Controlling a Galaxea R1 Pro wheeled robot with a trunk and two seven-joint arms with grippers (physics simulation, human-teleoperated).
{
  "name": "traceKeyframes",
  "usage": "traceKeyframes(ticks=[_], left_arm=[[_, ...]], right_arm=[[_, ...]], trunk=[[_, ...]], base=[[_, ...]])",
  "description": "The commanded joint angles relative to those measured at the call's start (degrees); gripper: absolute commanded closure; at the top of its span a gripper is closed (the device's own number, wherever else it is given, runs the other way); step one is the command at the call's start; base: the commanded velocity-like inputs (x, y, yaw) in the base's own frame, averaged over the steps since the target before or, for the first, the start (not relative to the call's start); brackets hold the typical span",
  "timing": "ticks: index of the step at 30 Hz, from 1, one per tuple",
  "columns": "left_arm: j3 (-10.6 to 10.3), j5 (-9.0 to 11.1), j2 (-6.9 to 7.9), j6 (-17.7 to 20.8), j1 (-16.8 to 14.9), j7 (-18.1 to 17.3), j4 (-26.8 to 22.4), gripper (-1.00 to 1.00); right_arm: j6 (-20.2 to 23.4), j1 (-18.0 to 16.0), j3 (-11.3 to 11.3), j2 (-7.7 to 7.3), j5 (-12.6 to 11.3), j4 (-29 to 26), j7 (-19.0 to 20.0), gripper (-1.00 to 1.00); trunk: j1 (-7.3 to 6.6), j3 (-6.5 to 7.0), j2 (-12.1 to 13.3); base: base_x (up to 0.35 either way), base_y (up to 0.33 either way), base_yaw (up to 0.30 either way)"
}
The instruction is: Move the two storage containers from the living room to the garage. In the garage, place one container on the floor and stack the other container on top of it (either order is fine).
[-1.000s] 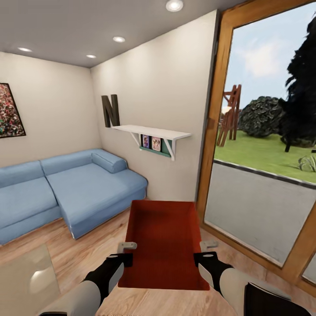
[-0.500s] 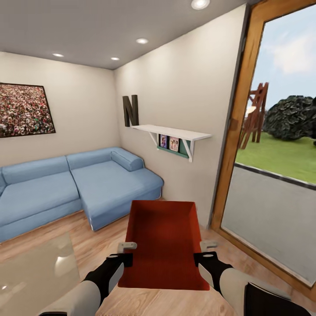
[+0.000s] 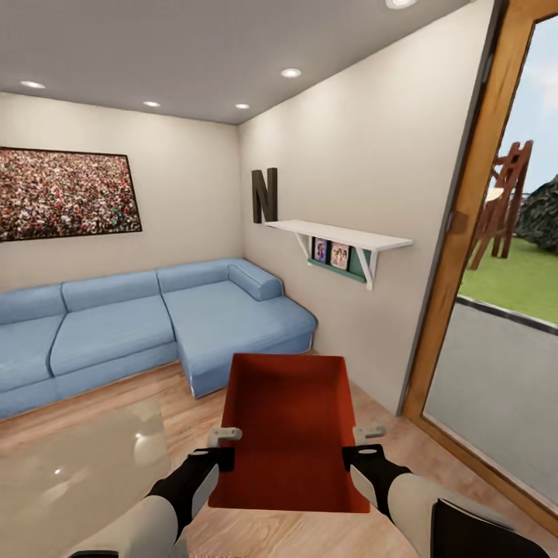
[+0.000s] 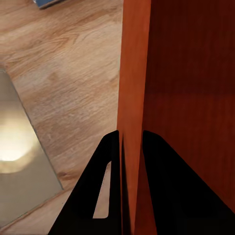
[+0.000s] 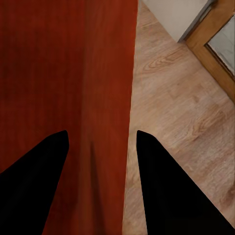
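Note:
One orange-red storage container [image 3: 287, 426] hangs in the air in front of me, open top up, above the light wood floor of the living room. My left gripper [image 3: 225, 446] is shut on its left wall; the left wrist view shows both black fingers pinching that wall [image 4: 131, 98] at the gripper [image 4: 131, 142]. My right gripper [image 3: 366, 442] straddles the right wall with its fingers spread wide. In the right wrist view one finger is inside the container [image 5: 63, 73] and one outside, at the gripper [image 5: 102, 142].
A blue corner sofa [image 3: 155, 318] stands along the far walls. A glass table top [image 3: 77, 465] lies low at the left. A white wall shelf [image 3: 341, 232] juts out at the right, beside a wood-framed glass door [image 3: 457, 248].
The whole view has swung left, so the sofa, shelf and door frame sit further right in the picture. The container and both grippers keep the same place in view.

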Motion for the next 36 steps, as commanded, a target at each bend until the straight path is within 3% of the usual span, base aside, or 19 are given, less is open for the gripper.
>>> traceKeyframes(ticks=[1,36], left_arm=[[0.59,-0.92,0.04,0.41,0.03,1.2,0.08,1.0],[0.54,-0.92,0.03,0.38,0.02,1.2,0.08,1.0]], right_arm=[[-0.95,-0.04,-1.07,0.01,0.2,-0.12,0.21,1.0],[-0.95,-0.04,-1.07,-0.02,0.2,-0.12,0.21,1.0]], trunk=[[0.02,-0.03,-0.05],[0.02,-0.03,-0.05]], base=[[0.0,0.0,0.276],[0.0,0.0,0.276]])
